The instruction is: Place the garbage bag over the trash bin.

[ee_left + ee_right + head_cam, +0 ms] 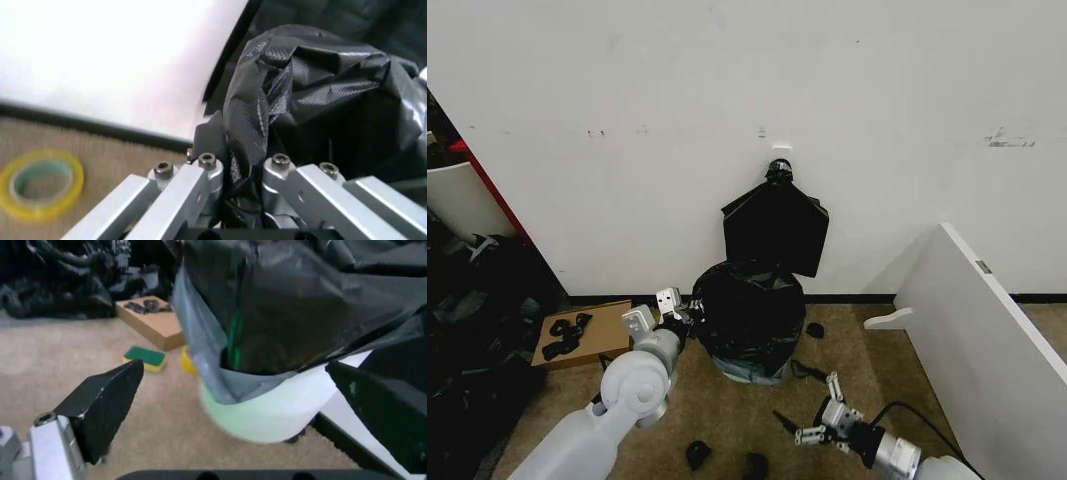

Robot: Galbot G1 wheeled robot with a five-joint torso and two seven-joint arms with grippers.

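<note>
Left hand (243, 200) pinches the garbage bag (749, 310) (seemingly draped over the trash bin (280, 410)); right hand (819, 418) spread, empty.

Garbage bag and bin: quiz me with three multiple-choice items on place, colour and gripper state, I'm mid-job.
1. Where does the garbage bag sit?
A. draped over the trash bin
B. flat on the cardboard box
C. on the white board

2. What colour is the roll of tape on the carpet?
A. red
B. yellow
C. black

3. What is the left gripper doing?
A. open above the floor
B. shut on the tape
C. shut on the garbage bag

Answers:
1 A: in the right wrist view, black plastic hangs down over the cream bin's wall.
2 B: the left wrist view shows a yellow ring.
3 C: its fingers pinch a fold of black plastic; the right gripper moves, open, by the bin.
</note>
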